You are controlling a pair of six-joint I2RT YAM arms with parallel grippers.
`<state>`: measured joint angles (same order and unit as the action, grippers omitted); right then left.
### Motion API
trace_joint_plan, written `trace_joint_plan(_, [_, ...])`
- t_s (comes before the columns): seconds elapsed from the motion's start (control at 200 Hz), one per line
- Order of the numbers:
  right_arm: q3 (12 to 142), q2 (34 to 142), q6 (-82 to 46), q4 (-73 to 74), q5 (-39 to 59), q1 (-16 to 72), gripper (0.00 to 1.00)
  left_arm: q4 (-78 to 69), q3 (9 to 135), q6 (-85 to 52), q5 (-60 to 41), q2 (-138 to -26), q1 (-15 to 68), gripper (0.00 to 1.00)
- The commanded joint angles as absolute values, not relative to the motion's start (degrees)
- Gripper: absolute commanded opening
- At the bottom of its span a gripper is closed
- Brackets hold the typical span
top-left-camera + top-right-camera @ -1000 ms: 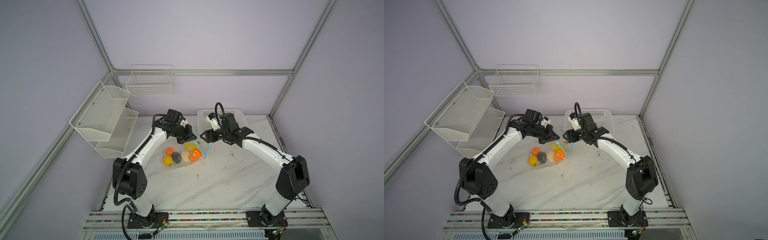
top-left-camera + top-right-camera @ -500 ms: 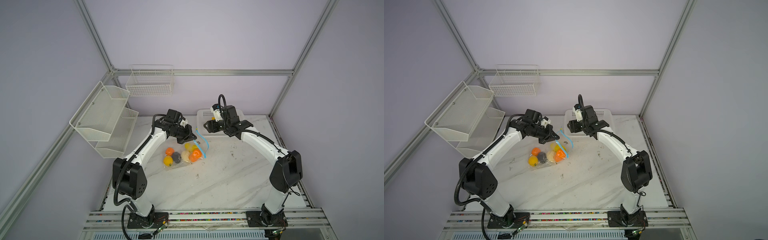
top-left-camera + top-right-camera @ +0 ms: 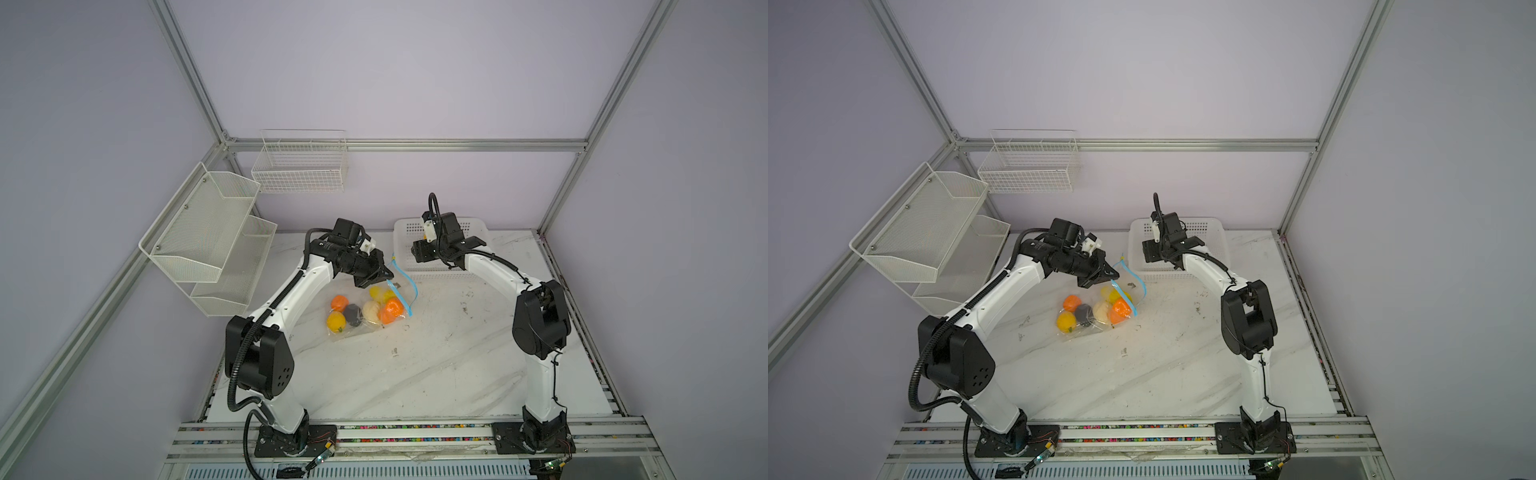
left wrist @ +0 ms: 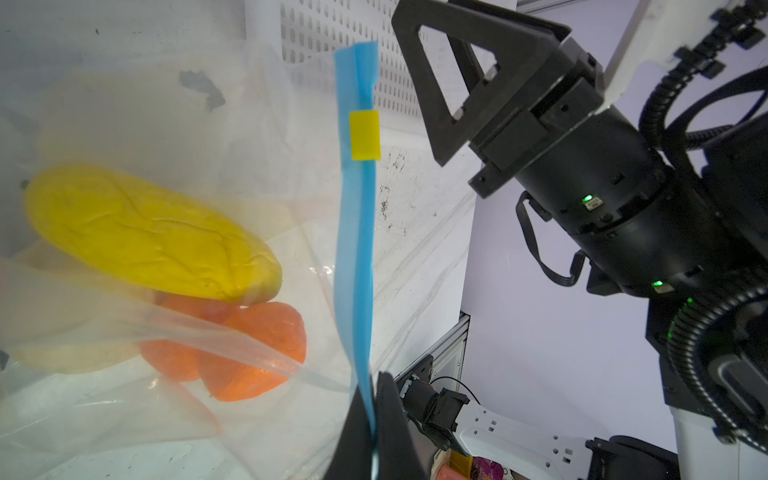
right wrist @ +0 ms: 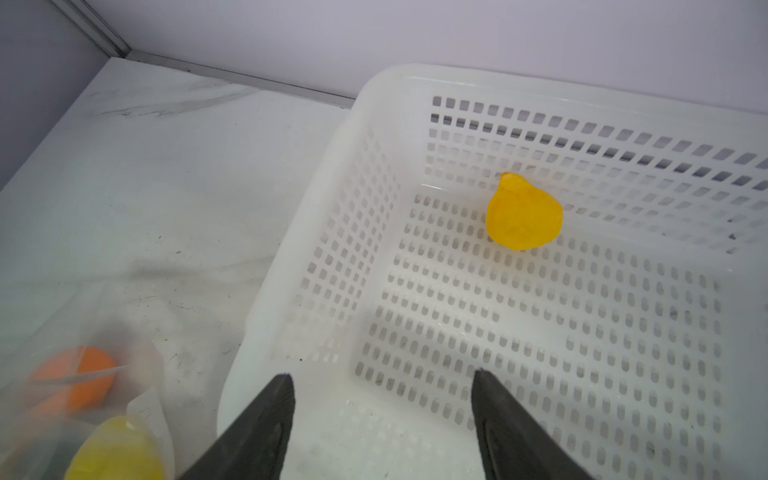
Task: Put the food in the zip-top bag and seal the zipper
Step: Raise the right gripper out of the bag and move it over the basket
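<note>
The zip-top bag (image 3: 365, 322) (image 3: 1096, 320) lies on the table with several pieces of food in it: a long yellow piece (image 4: 145, 232), orange tangerines (image 4: 257, 349), a cream bulb (image 3: 370, 309) and a dark lump (image 3: 353, 313). My left gripper (image 3: 384, 276) (image 4: 374, 415) is shut on the blue zipper (image 4: 353, 257) and holds the mouth edge up. The yellow tab (image 4: 364, 135) sits near the strip's far end. My right gripper (image 3: 417, 253) (image 5: 382, 386) hangs open and empty over the white basket (image 5: 374, 124). One yellow fruit (image 5: 523, 214) lies inside that basket.
The perforated white basket (image 3: 469, 226) stands at the back of the marble table (image 3: 415, 365), right of the bag. White mesh shelves (image 3: 208, 232) and a wire basket (image 3: 299, 166) hang on the left and back walls.
My right gripper has swung away from the bag's mouth, back and to the right, and now hangs over the basket. The left gripper has kept its hold on the zipper.
</note>
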<state>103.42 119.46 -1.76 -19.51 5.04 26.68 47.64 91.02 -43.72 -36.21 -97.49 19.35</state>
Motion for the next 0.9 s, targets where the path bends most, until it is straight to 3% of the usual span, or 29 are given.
trace_joint_plan(0.0, [106.53,122.46,0.26,-19.14,1.49,25.83,0.70,46.30,89.66,-42.88,-37.18,-96.24,18.99,0.00])
trace_joint_plan(0.895, [124.06,140.81,-1.25,-17.98,0.56,20.51,0.71,46.31,90.09,-43.15,-36.91,-97.21,19.06,0.00])
